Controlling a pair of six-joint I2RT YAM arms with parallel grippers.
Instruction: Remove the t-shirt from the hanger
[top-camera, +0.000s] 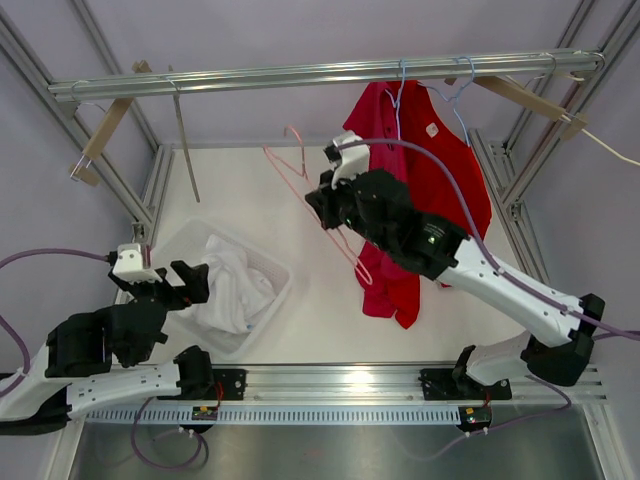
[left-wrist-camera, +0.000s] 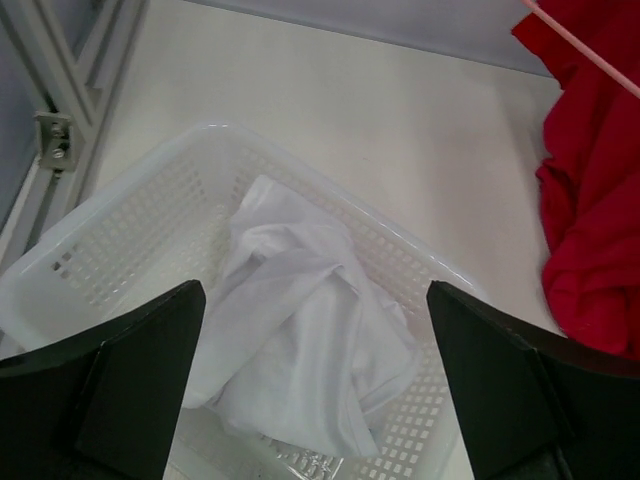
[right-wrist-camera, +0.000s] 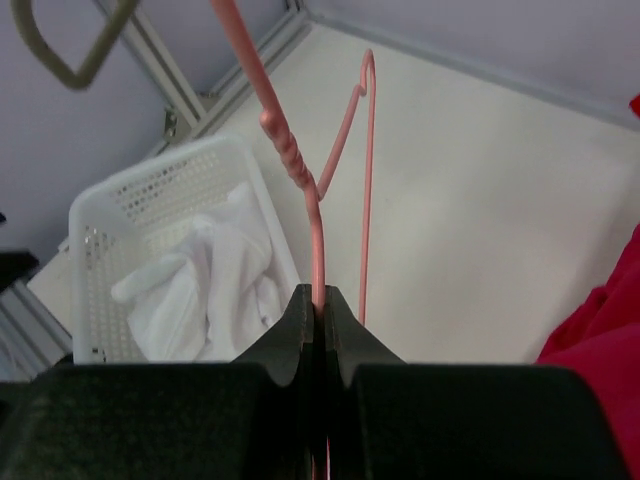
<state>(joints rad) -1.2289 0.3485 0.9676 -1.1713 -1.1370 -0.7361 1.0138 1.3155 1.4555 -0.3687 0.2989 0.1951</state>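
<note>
Right gripper pinches the pink hanger; left gripper gapes empty over the white t-shirt, basket on white tabletop; rail shows overhead only.

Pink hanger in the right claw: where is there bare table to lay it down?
Bare table lies behind the basket, and a strip runs between the basket and the red shirt. Either should take the pink hanger. The right side is crowded by that shirt; the basket holds a white shirt.
</note>
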